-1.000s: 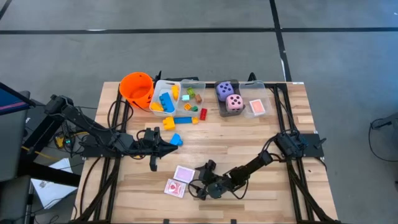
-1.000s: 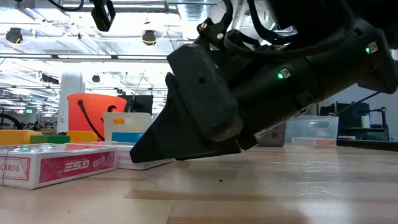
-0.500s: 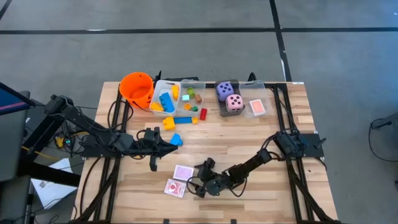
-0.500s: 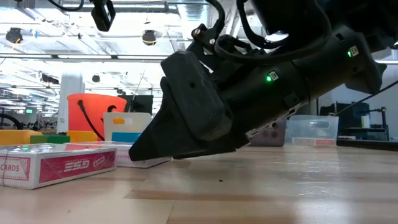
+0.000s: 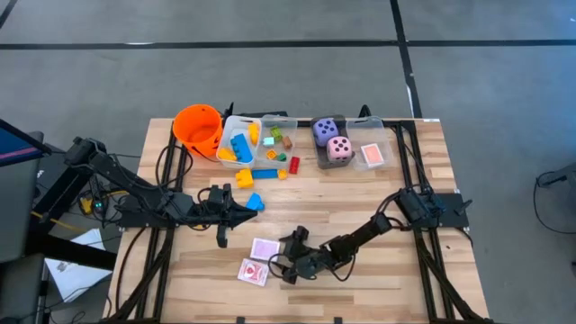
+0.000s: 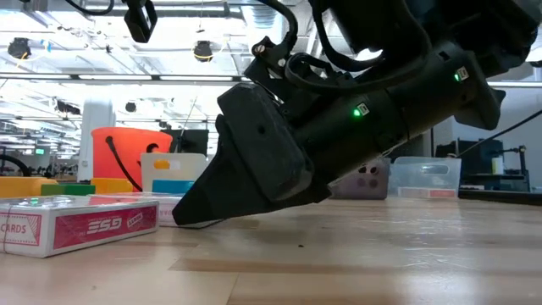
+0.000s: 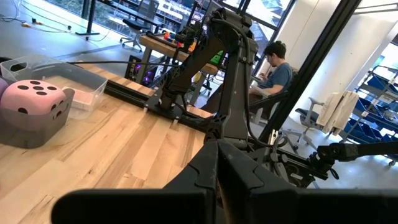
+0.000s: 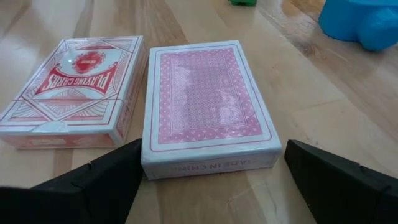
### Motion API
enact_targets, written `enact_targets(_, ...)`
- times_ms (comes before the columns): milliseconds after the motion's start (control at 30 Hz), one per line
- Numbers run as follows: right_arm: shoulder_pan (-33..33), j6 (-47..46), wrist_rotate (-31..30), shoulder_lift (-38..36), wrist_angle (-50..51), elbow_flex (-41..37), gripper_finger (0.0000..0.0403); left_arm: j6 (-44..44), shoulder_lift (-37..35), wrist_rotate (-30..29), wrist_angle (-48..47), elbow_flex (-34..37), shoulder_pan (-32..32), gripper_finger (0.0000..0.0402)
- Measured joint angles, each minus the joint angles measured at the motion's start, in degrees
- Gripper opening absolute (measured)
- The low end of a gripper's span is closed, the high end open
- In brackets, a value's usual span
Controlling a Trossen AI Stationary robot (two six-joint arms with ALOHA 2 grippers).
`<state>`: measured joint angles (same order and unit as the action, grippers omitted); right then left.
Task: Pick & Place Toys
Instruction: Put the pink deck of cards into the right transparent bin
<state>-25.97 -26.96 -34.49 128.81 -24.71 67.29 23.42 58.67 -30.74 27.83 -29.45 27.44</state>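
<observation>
Low over the wooden table (image 5: 360,207), the right gripper (image 8: 208,177) sits with its fingers (image 8: 339,180) spread wide on either side of a pink-backed card deck (image 8: 208,106), not yet pinching it. Just beside that deck lies a second, red-patterned card box (image 8: 78,90), the two nearly touching along their long edges. Both decks lie flat near the table's front edge, well apart from the clear bins (image 5: 270,135) at the back, where the pink die (image 5: 338,148), the purple die (image 5: 325,130) and another card pack (image 5: 373,155) rest. The left gripper (image 5: 252,209) is pressed together, holding nothing, hovering near a blue block (image 5: 256,201) left of centre. An orange bucket (image 5: 198,126) stands at the back left.
</observation>
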Motion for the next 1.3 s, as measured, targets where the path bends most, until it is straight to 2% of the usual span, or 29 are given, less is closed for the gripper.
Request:
enact_targets(700,1.7,0.6,1.9,0.0,-1.4,0.0,0.0376,0.0,0.0,0.0,0.0,0.0,0.0,0.0000)
enact_targets(867,1.8,0.9,2.8,0.0,-1.5,0.0,0.0354,0.0,0.0,0.0,0.0,0.0,0.0,0.0000)
enact_targets(1067,1.6,6.2,4.9,0.0,-2.4,0.0,0.0316,0.0,0.0,0.0,0.0,0.0,0.0,0.0000)
enact_targets(1300,1.6,6.4,6.2,0.0,-3.1,0.0,0.0311,0.0,0.0,0.0,0.0,0.0,0.0,0.0000)
